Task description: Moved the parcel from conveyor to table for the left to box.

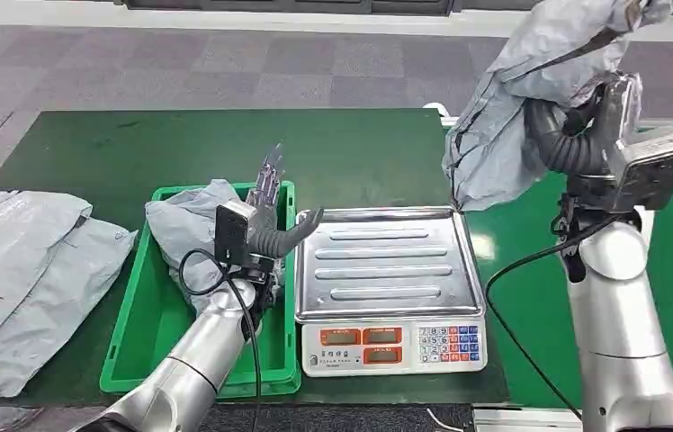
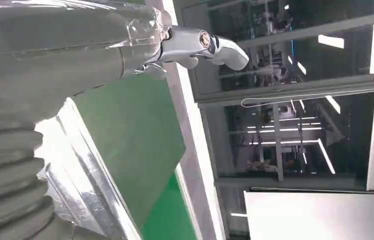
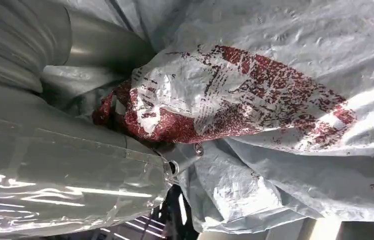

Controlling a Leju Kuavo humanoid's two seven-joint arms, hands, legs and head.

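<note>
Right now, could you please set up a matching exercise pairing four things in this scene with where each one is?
Things:
1. grey parcel
2. scale
3. green bin
4. left hand

Places:
A. on the table, right of the green bin
B. over the green bin's right edge, holding nothing
C. held up in the right hand, above the conveyor
D. on the table, with a grey bag inside

Pairs: 1-C, 2-A, 3-D, 4-B
</note>
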